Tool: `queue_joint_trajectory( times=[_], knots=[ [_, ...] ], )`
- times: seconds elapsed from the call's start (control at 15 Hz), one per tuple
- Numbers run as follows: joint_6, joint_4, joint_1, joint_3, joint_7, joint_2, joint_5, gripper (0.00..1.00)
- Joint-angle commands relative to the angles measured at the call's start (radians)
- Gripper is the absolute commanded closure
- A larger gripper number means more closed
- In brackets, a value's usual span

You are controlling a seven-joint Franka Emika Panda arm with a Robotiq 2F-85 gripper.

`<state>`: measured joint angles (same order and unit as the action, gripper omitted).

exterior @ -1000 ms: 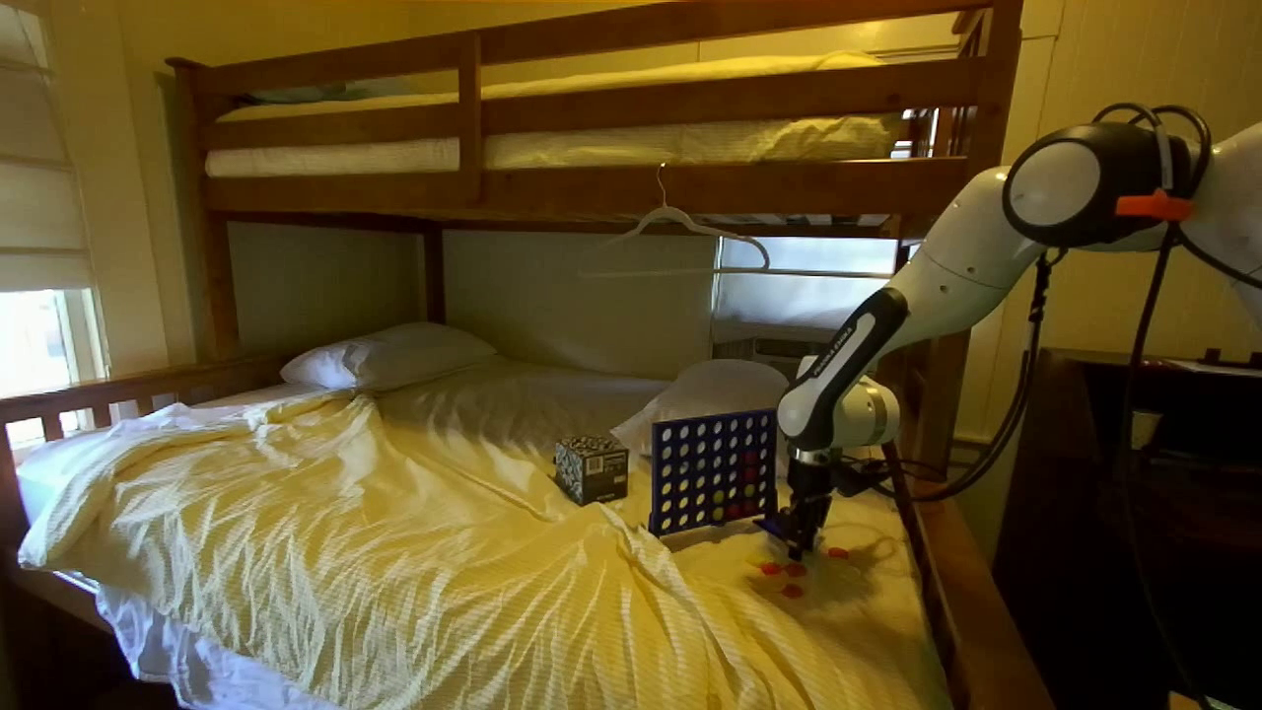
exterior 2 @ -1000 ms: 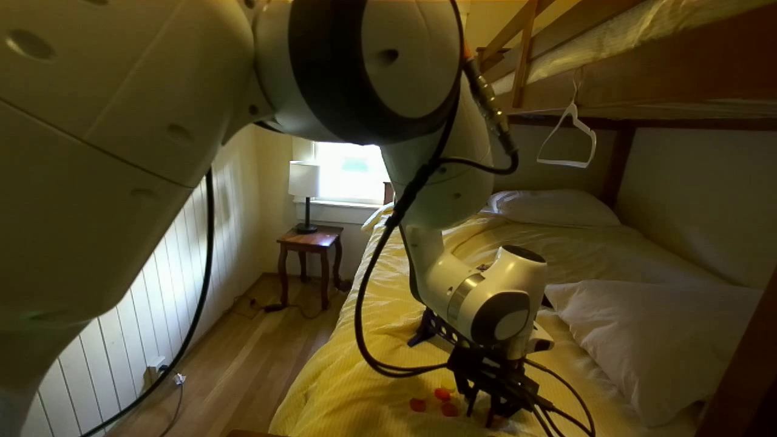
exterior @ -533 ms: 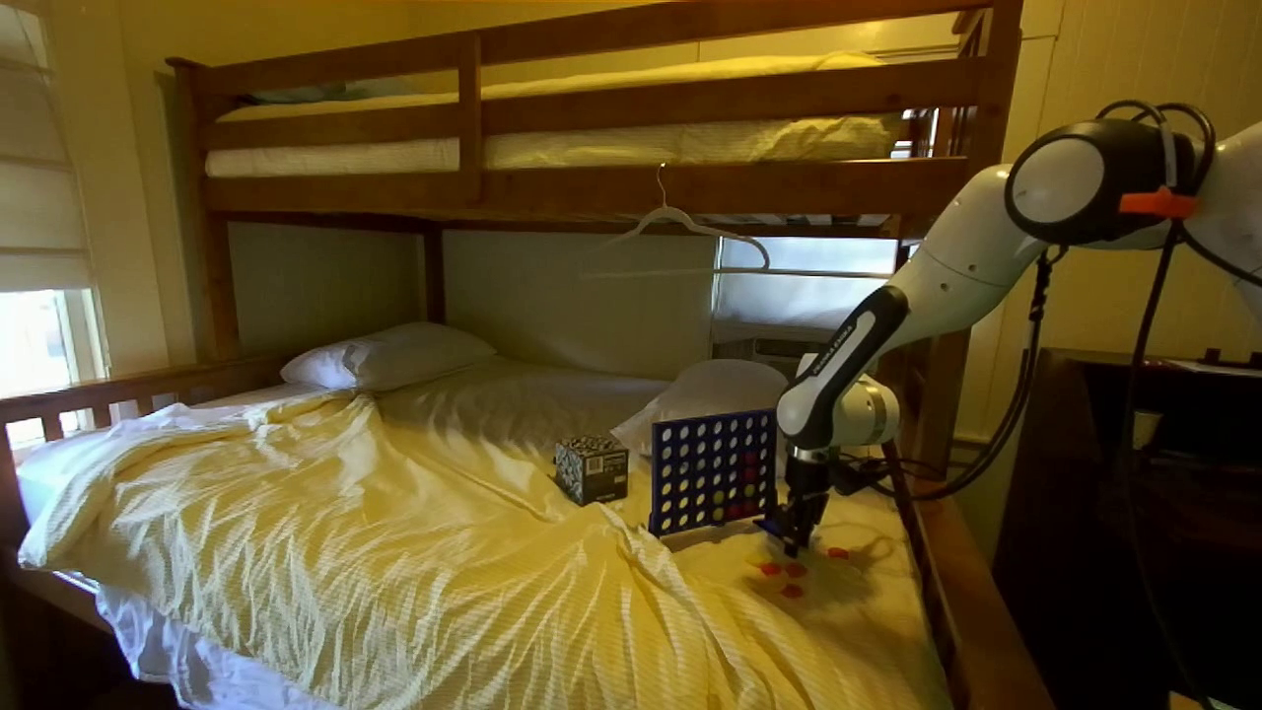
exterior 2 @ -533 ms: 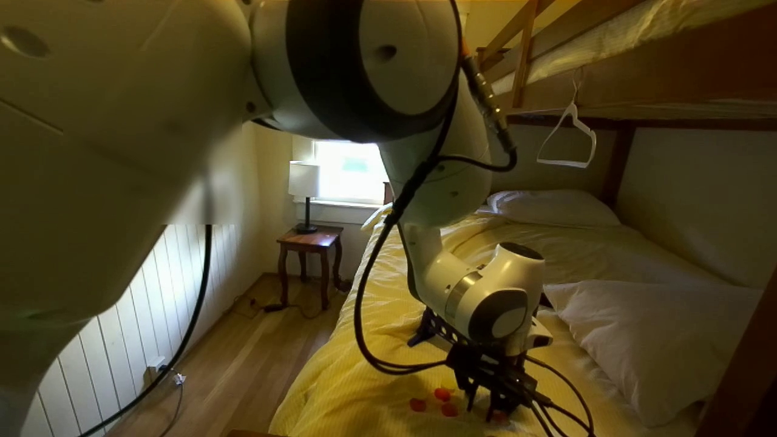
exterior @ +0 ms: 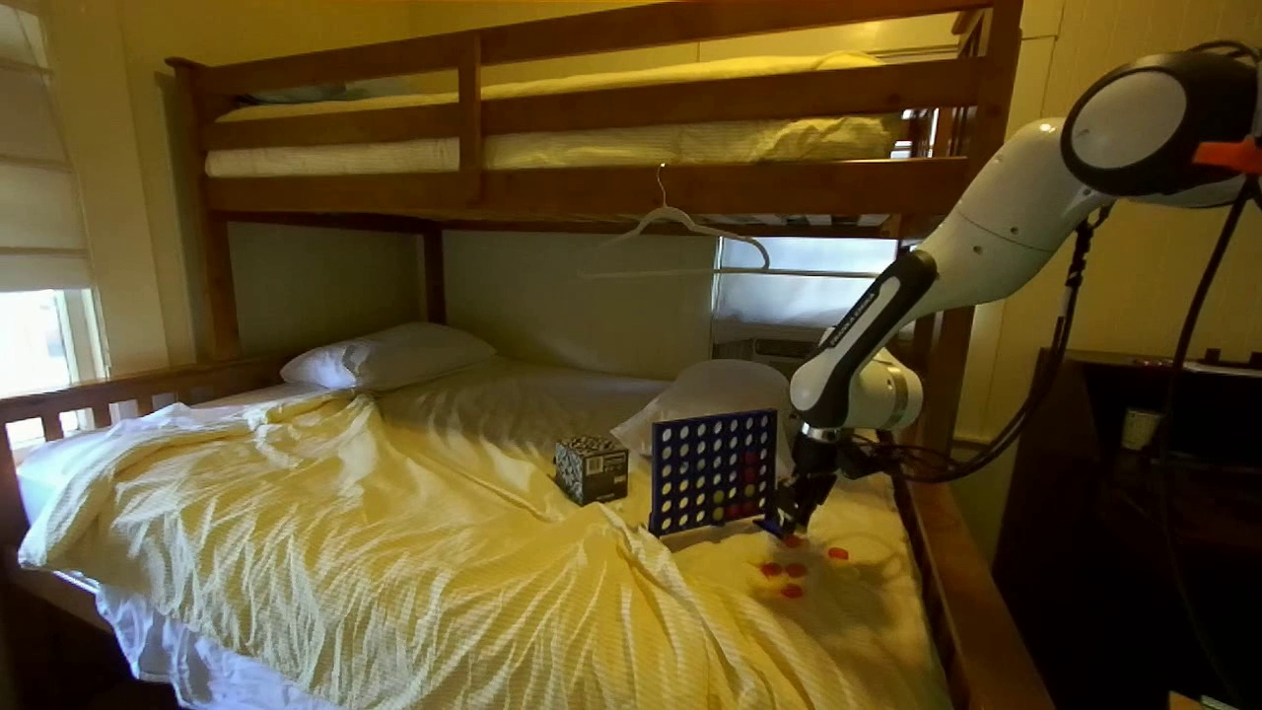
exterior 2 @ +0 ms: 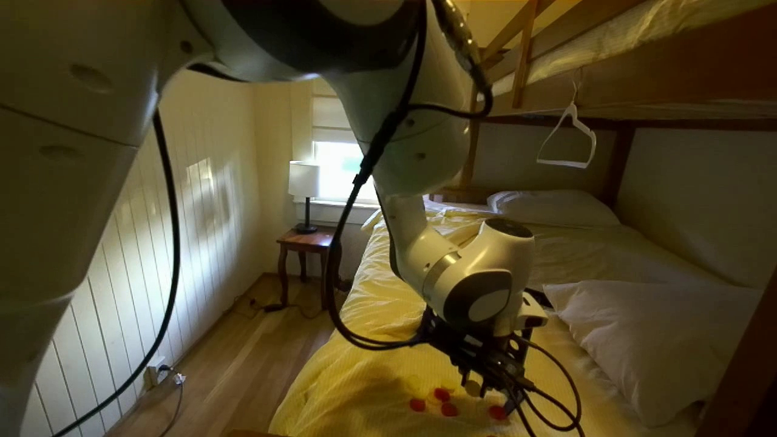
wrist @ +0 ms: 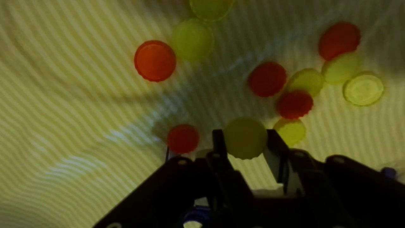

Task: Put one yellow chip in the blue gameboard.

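My gripper is shut on a yellow chip, pinched by its edges between the fingertips, just above the bed. The held chip also shows below the gripper in an exterior view. The blue gameboard stands upright on the bed, with a few red and yellow chips in its lower right holes. My gripper is beside its near right end. In the wrist view only small blue parts of the gameboard show behind the fingers. In an exterior view the arm hides most of it.
Several loose red chips and yellow chips lie on the yellow blanket. A dark patterned box stands beyond the gameboard. A white pillow is beside the arm. A hanger hangs from the upper bunk.
My gripper has risen from among the loose chips and tilted, with the yellow chip now visible in it. The arm's elbow has moved up and back. The gameboard has not moved.
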<state>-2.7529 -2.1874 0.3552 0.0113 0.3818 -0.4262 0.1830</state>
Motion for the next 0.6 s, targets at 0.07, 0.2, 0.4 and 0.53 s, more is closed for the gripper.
queue_joint_trajectory(
  times=[0.07,0.2,0.4,0.53],
  knots=[
    [-0.186,-0.193,0.064,0.105,0.052,0.185,0.180,0.90],
    [-0.280,-0.240,0.114,0.192,0.124,0.235,0.293,0.90],
    [-0.411,-0.257,0.225,0.388,0.278,0.280,0.512,0.90],
    [-0.482,-0.234,0.301,0.524,0.356,0.294,0.642,0.90]
  ],
)
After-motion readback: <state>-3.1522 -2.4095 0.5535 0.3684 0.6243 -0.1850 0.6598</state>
